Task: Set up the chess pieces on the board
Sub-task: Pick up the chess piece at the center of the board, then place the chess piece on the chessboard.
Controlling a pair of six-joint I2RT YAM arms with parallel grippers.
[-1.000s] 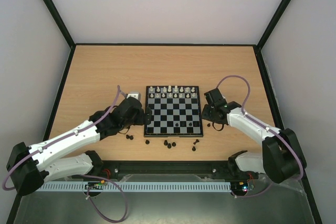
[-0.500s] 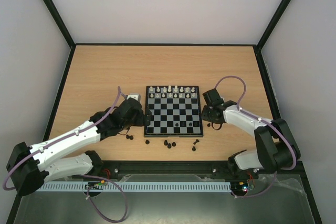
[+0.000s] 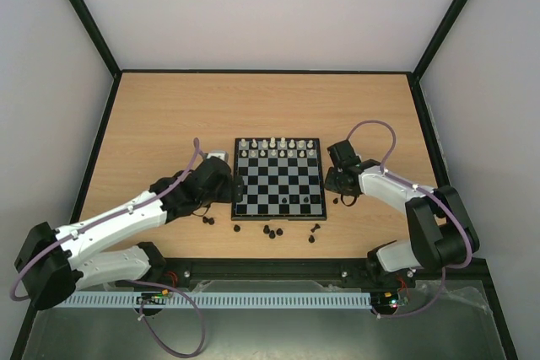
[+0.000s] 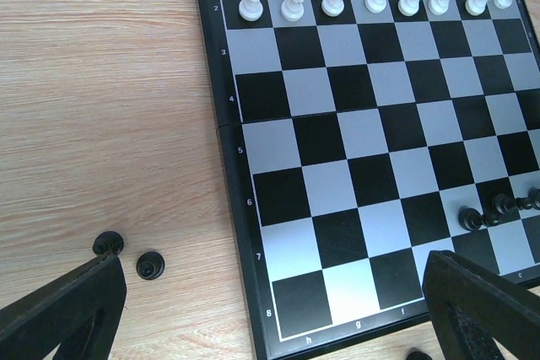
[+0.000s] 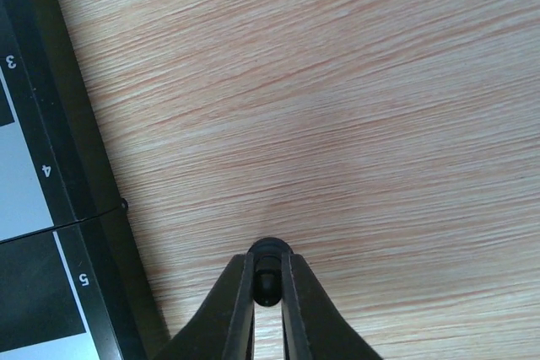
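Note:
The board (image 3: 279,178) lies mid-table, white pieces (image 3: 278,146) in its two far rows and three black pieces (image 4: 498,208) near its front right. My left gripper (image 3: 237,187) hangs open over the board's near left corner (image 4: 291,318); two black pieces (image 4: 149,266) lie on the wood beside it. My right gripper (image 5: 268,280), just right of the board (image 5: 51,183), is shut on a small black piece (image 5: 267,269) that touches the table.
Several loose black pieces (image 3: 272,230) lie on the wood in front of the board. Black frame rails border the table.
My right gripper has shifted slightly toward the far side beside the board's right edge. My left arm has barely moved.

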